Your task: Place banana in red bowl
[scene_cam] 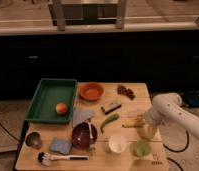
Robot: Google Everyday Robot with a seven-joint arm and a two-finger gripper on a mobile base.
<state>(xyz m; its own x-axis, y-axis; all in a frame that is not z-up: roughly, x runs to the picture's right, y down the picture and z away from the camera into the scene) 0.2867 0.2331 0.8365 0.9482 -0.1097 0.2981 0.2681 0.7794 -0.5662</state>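
A yellow banana (132,123) lies on the wooden table (143,90) at the right, its right end under my gripper. My gripper (142,121) is at the end of the white arm (168,107), which reaches in from the right, and sits right at the banana. An orange-red bowl (91,91) stands empty at the back middle of the table, well to the left of and behind the gripper. A darker maroon bowl (84,135) with a utensil in it stands at the front middle.
A green tray (49,95) at the left holds a round orange fruit (61,108). Between banana and bowls lie a green pepper (109,122), a dark block (111,107) and a grey cloth (83,116). A white cup (116,143) and green cup (140,148) stand at the front right.
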